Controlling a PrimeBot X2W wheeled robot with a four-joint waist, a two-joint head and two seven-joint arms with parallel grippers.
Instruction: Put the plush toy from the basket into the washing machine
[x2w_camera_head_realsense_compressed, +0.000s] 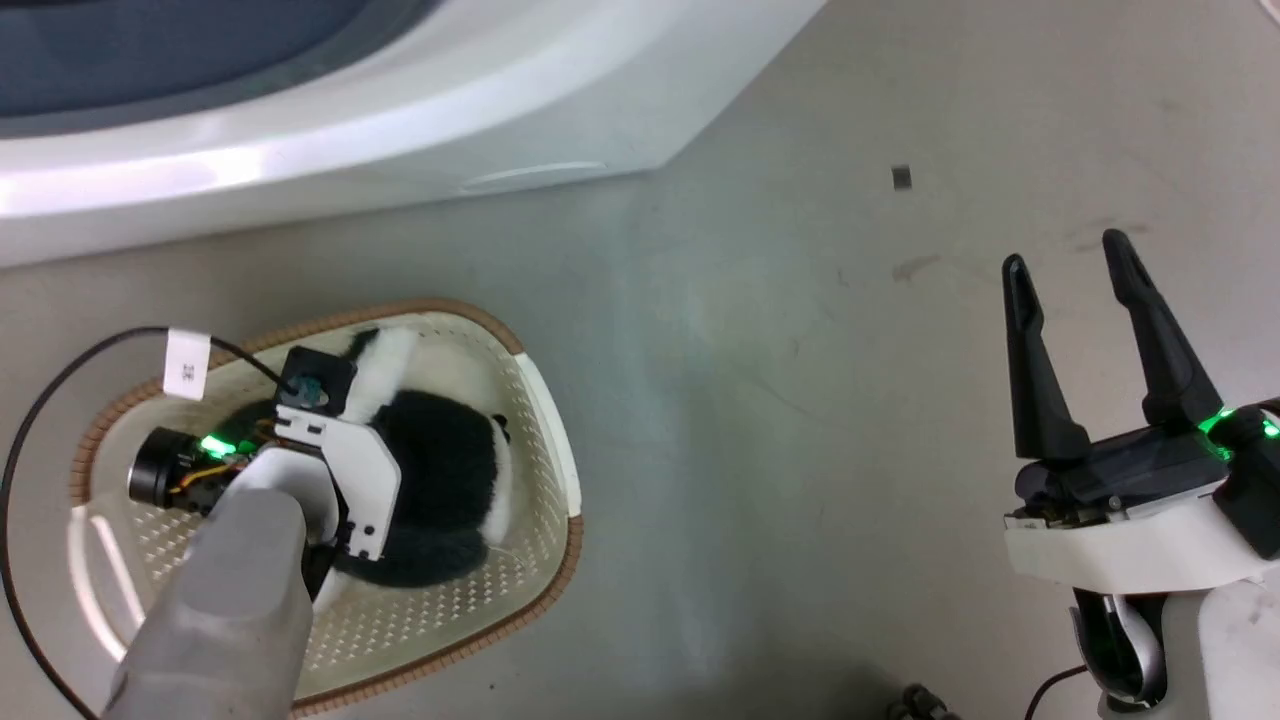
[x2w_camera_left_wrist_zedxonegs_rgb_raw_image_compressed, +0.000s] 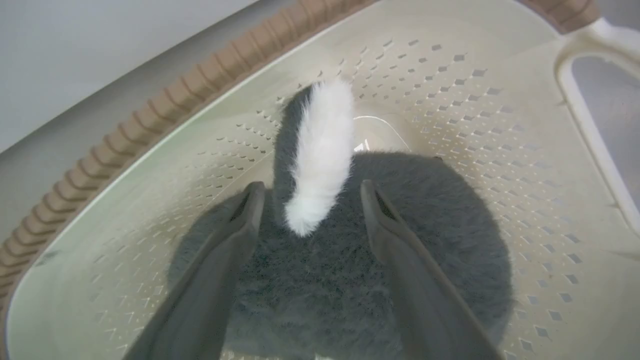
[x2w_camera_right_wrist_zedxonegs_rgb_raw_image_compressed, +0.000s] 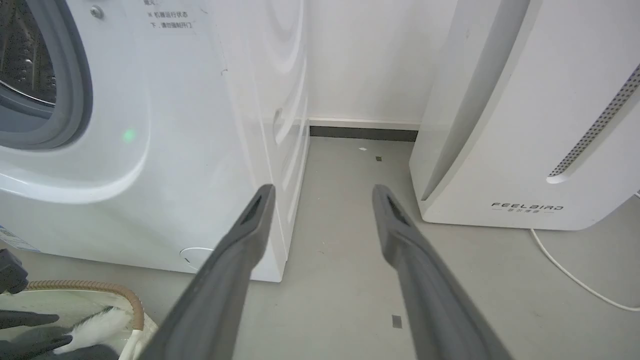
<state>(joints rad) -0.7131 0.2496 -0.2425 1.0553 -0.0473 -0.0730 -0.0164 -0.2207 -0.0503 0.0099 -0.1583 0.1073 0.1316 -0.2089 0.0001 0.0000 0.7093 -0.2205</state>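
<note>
The cream basket (x2w_camera_head_realsense_compressed: 572, 560) stands on the floor at the lower left, just in front of the white washing machine (x2w_camera_head_realsense_compressed: 400, 130). In it lies the black and white plush toy (x2w_camera_head_realsense_compressed: 450, 480). My left wrist (x2w_camera_head_realsense_compressed: 340, 470) reaches down into the basket and covers its own fingers in the head view. In the left wrist view the left gripper (x2w_camera_left_wrist_zedxonegs_rgb_raw_image_compressed: 307, 192) is open, its fingers straddling the toy's white strip (x2w_camera_left_wrist_zedxonegs_rgb_raw_image_compressed: 322, 150) over the black fur (x2w_camera_left_wrist_zedxonegs_rgb_raw_image_compressed: 440, 225). My right gripper (x2w_camera_head_realsense_compressed: 1065, 250) hangs open over bare floor. The machine's grey door seal (x2w_camera_right_wrist_zedxonegs_rgb_raw_image_compressed: 75, 90) rings the drum opening.
The white "FEELBIRD" appliance (x2w_camera_right_wrist_zedxonegs_rgb_raw_image_compressed: 525, 125) stands right of the washing machine, with a strip of floor (x2w_camera_right_wrist_zedxonegs_rgb_raw_image_compressed: 350, 200) between them. A white cable (x2w_camera_right_wrist_zedxonegs_rgb_raw_image_compressed: 575, 280) runs along the floor beside it. A black cable (x2w_camera_head_realsense_compressed: 60, 380) loops left of the basket. A small dark mark (x2w_camera_head_realsense_compressed: 902, 177) lies on the floor.
</note>
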